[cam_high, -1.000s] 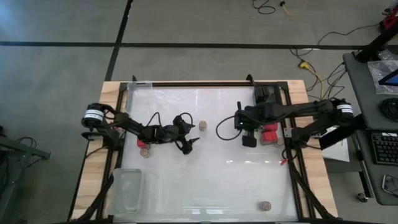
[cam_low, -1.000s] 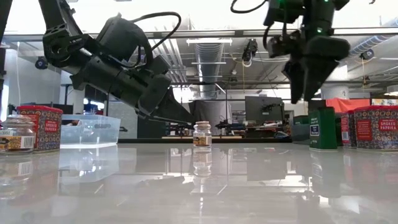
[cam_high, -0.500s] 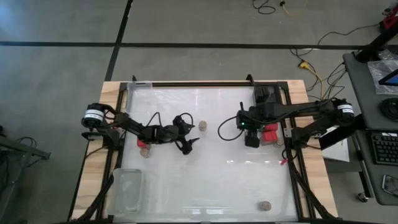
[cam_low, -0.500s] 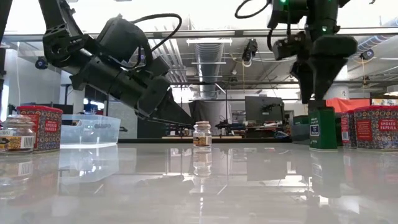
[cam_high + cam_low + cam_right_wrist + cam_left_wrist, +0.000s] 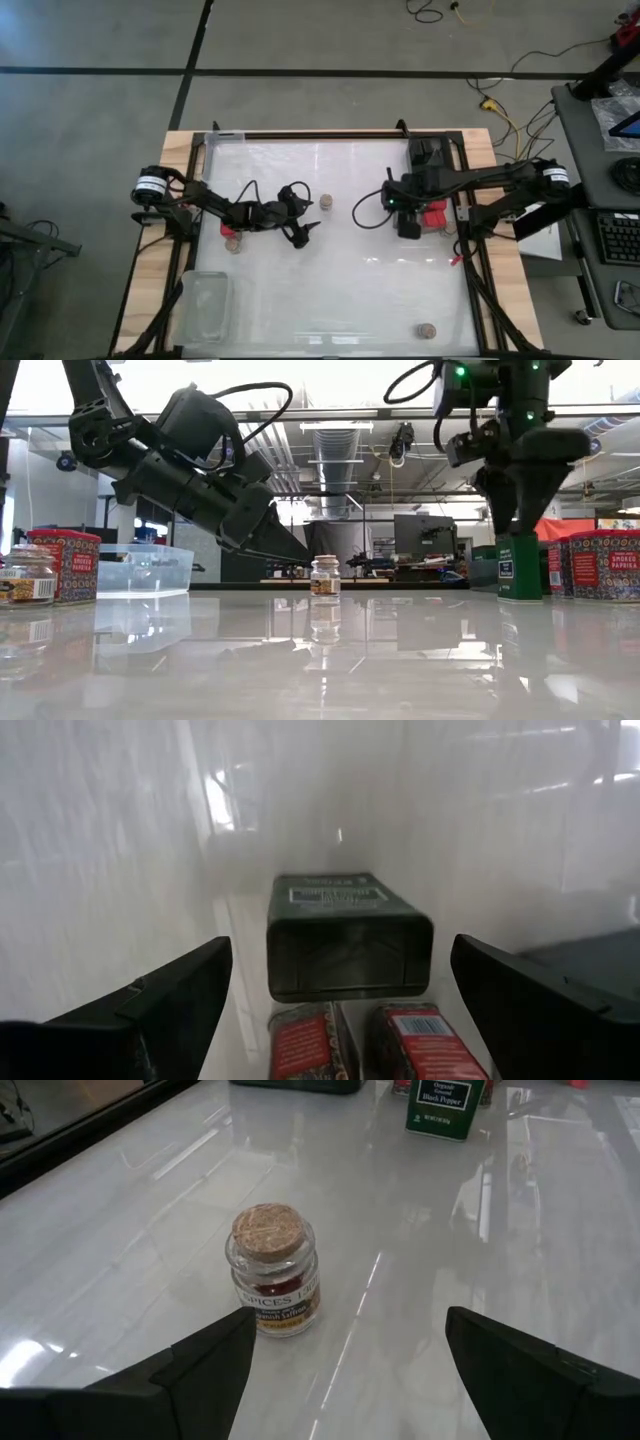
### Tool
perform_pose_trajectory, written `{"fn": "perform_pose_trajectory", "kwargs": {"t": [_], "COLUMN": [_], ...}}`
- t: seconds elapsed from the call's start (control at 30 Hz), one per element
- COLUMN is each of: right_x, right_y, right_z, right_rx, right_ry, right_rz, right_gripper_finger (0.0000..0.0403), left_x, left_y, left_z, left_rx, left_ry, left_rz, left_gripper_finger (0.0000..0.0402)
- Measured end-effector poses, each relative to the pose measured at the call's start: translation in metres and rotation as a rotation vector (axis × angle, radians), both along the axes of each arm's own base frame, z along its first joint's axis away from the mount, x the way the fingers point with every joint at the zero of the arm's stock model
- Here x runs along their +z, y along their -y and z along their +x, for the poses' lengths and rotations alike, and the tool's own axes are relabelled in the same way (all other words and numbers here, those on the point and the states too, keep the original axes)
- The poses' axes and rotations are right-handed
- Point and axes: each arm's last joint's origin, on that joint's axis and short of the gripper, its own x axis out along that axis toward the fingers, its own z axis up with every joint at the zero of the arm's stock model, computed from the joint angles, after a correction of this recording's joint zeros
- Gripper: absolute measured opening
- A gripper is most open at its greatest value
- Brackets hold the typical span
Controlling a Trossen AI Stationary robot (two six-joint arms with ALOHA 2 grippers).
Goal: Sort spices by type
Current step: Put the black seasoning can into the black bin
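Under right claw (image 5: 335, 995), boxy dark tin (image 5: 348, 935)

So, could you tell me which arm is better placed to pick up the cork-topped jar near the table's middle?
The left. Its open gripper already points at the cork-topped jar, which stands free just ahead. The right gripper hangs over the black pepper tin by the red tins.
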Motion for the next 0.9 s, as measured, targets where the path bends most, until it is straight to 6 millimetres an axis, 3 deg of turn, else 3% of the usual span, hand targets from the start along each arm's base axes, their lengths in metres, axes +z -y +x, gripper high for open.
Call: {"fn": "perform_pose_trajectory", "kwargs": {"t": [0.77,0.9], "right_x": [-0.030,-0.032], "right_y": [0.014,0.017], "right_z": [0.012,0.012], "right_rx": [0.028,0.014], "right_ry": [-0.082,-0.079], "right_rz": [0.015,0.053], "right_gripper_finger": [0.0365,0.0350], "left_x": [-0.001,-0.001], "left_y": [0.000,0.000], "left_z": [-0.001,-0.001], "left_rx": [0.005,0.005], "left_ry": [-0.012,-0.012], "left_rz": [-0.010,-0.010], "left_gripper_finger": [0.0310,0.0310]}}
